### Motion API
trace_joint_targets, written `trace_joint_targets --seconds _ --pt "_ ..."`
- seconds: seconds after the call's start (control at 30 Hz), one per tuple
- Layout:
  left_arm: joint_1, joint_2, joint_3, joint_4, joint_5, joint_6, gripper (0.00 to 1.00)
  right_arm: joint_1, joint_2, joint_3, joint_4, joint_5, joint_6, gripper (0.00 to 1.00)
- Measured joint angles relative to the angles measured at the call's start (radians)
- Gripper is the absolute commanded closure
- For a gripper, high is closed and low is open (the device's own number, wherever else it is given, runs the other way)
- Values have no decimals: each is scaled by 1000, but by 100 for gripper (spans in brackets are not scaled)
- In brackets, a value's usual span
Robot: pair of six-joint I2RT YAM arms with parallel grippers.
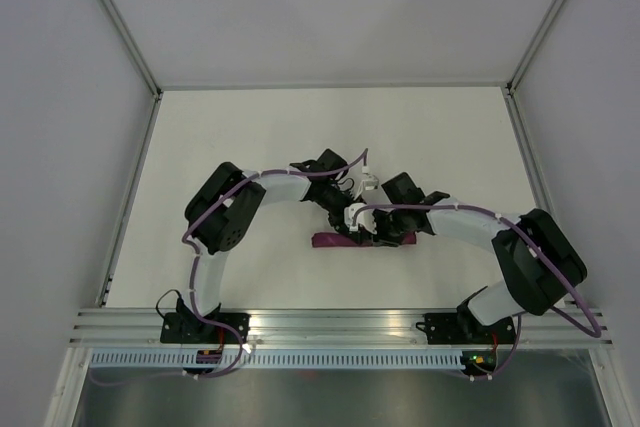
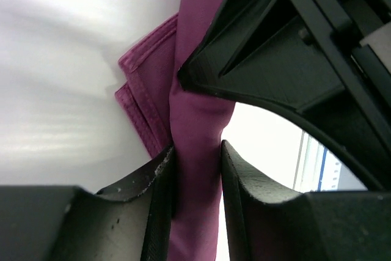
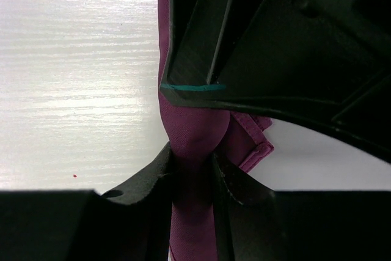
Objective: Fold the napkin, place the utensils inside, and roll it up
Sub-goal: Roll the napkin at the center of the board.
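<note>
The napkin (image 1: 328, 240) is found rolled into a narrow bundle, laid on the tabletop (image 1: 250, 127) between the arms. It is clenched by the right pincer (image 3: 190, 154). The left pincer (image 2: 197, 151) straddles it, touching both sides, though a firm hold cannot be told. No utensils are seen; presumably they are wrapped inside. Little seems left beyond release.

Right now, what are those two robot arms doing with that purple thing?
They're handling the napkin, which lies folded up into a narrow purple strip on the white table. The left gripper and the right gripper each pinch it. No utensils show; they may be hidden inside.
</note>
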Motion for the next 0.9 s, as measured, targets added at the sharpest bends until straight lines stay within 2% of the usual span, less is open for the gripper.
trace_joint_targets --seconds 0.43,0.57,0.9 --pt "94 -159 -208 208 -70 -70 57 -10 91 95 -63 -36 -11 89" --pt "127 -273 -312 336 -143 -98 56 -23 129 140 -111 -60 -21 89" --pt "167 -650 -636 791 -373 -213 52 -81 285 325 -335 -160 -68 90"
